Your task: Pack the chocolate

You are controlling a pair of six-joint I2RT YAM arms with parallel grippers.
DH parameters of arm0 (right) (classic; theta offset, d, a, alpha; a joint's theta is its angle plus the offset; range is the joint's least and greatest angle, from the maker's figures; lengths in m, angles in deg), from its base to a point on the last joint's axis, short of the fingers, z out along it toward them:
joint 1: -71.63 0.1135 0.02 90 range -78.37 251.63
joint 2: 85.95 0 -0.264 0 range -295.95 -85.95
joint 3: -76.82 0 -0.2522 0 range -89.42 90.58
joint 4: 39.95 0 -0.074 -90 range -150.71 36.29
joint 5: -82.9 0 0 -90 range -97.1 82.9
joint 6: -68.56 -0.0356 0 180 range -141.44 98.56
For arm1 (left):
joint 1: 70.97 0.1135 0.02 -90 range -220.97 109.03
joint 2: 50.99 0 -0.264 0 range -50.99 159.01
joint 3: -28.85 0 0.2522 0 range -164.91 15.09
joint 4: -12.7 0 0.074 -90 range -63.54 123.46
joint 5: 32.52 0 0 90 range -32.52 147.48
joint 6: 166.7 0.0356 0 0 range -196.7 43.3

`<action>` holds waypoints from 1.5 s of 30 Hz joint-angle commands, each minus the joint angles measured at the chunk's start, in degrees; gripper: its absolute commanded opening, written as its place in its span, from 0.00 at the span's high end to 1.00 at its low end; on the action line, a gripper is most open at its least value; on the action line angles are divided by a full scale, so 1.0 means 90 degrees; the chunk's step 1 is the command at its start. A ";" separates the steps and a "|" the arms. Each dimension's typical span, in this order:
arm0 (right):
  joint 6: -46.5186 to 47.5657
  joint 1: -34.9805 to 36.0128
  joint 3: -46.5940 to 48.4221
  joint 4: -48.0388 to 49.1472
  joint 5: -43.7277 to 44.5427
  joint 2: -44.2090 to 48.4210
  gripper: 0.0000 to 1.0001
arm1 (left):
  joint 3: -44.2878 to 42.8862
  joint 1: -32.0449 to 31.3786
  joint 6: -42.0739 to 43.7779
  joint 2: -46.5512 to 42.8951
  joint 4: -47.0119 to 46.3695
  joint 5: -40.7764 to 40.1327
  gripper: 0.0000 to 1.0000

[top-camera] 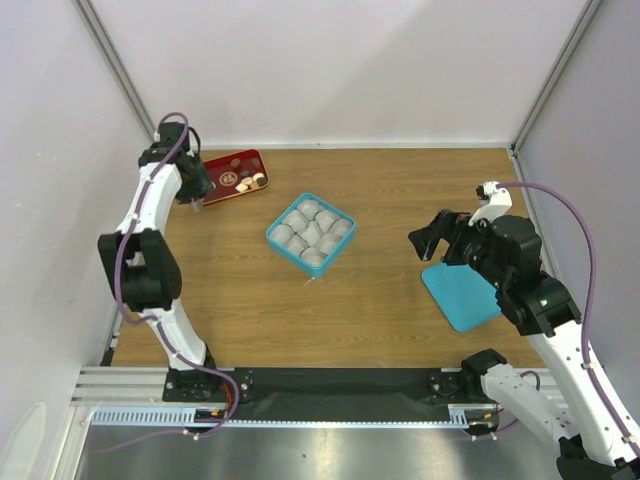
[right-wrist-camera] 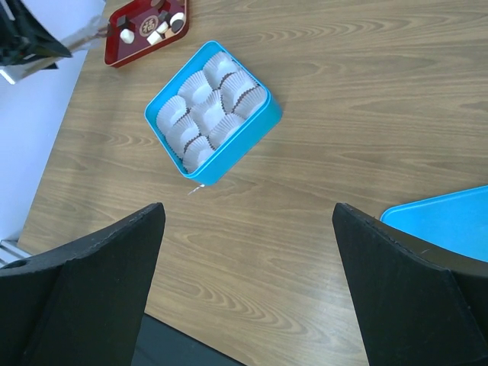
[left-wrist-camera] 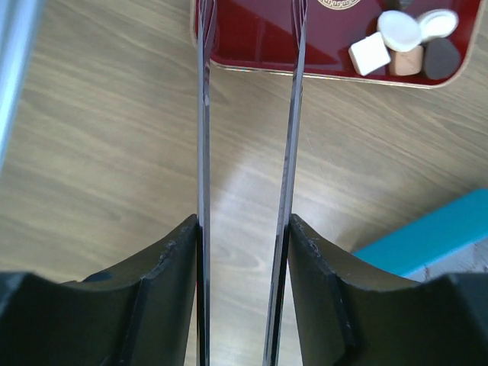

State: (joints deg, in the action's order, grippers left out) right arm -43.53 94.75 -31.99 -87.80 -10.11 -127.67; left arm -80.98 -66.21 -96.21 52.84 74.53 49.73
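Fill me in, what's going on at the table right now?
The left gripper is at the edge of the red tray, its fingers apart and empty. Most of the chocolate pieces are clustered at one end of that tray. None is packed yet: the paper cups in the teal box at mid-table look empty. The right gripper hovers wide open, holding nothing, near the blue lid lying on the table.
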 commanded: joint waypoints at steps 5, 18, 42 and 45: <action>0.0208 -0.0029 0.0074 0.0213 0.0207 0.0016 0.00 | -0.0478 -0.0001 0.0038 0.0601 -0.0361 0.0031 0.48; 0.0188 -0.0039 0.0084 0.0291 0.0304 -0.0209 0.00 | -0.0546 -0.0001 0.0409 0.1305 -0.0839 0.0109 0.46; 0.0071 -0.0039 -0.0063 0.0545 0.0305 -0.0443 0.00 | -0.0634 0.0009 0.0742 0.1579 -0.0674 -0.0027 0.53; 0.0081 -0.0039 -0.0092 0.0574 0.0305 -0.0433 0.00 | -0.0634 0.0009 0.0781 0.1559 -0.0654 -0.0037 0.55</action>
State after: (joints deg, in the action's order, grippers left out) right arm -42.76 94.62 -32.41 -85.13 -7.99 -131.75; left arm -85.55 -66.32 -90.61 66.98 69.03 50.10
